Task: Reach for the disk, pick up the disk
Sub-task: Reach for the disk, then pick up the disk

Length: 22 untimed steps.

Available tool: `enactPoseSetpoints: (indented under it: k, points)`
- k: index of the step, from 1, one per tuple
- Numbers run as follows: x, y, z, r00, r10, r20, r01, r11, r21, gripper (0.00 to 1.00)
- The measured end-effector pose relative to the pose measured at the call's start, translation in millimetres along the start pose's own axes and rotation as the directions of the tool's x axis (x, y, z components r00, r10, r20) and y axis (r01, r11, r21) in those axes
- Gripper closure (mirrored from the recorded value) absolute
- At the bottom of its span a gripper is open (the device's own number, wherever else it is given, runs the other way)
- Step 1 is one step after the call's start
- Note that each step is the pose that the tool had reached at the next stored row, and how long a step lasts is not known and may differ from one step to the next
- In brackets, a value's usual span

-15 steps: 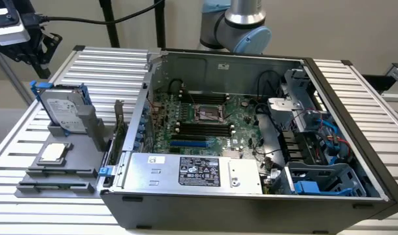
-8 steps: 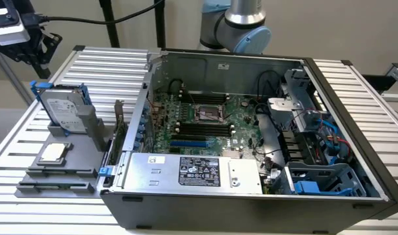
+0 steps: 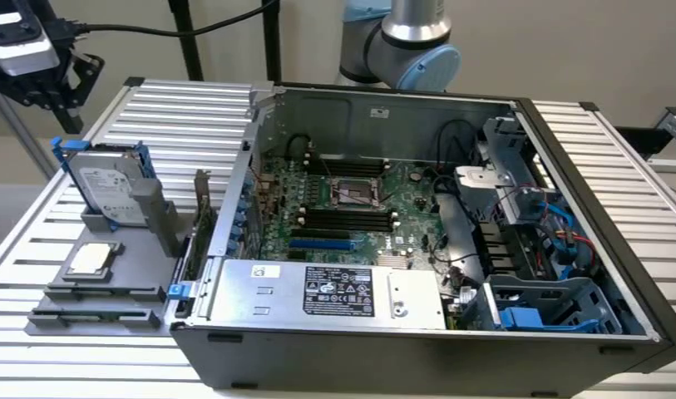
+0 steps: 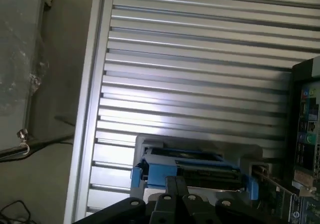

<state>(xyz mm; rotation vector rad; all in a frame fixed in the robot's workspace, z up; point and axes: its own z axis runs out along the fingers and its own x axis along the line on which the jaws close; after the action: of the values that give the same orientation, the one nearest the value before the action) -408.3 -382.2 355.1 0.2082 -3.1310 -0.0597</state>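
The disk (image 3: pixel 105 184) stands upright on its edge in a grey holder (image 3: pixel 138 223) on the slatted aluminium bench (image 3: pixel 182 108), close to the bench's edge on the exterior view's left. Its white label faces the near side and its bright blue carrier frames the metal body. The gripper (image 3: pixel 55 96) hangs in the air over the far corner of the bench on that same side, above the disk and well clear of it, touching nothing. In the wrist view its two black fingers (image 4: pixel 171 189) meet with only a thin seam between them, so the claw is closed and empty. In that view the top edge of the disk (image 4: pixel 200 171) and its blue frame lie just beyond the fingertips, with the bench slats (image 4: pixel 200 58) stretching past them. Nearer the front edge of the bench, just beside the holder, a small square silver chip (image 3: pixel 91 259) lies flat on a grey tray (image 3: pixel 99 291). An open computer case (image 3: pixel 604 249) takes up the middle of the bench and its side on the exterior view's right, touching the holder's side. Inside it lie a green motherboard (image 3: pixel 349 208) and, along the front wall, a silver box with a black label (image 3: pixel 338 291). The arm's grey and blue joint (image 3: pixel 410 50) rises behind the case's far wall.
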Motion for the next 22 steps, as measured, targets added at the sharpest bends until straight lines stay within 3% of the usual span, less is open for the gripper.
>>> enactPoseSetpoints:
  k: [6,12,17,22]
  points:
    - [0.0,0.0,0.1,0.9940,-0.109,-0.0041,0.109,0.9940,-0.0002,0.89]
    - [0.0,0.0,0.1,0.9763,-0.216,-0.0082,0.216,0.9764,-0.0008,0.89]
    - [0.0,0.0,0.2,0.9525,-0.304,-0.0116,0.304,0.9525,-0.0017,0.89]
    - [0.0,0.0,0.2,0.9211,-0.389,-0.0148,0.389,0.9212,-0.0028,0.89]
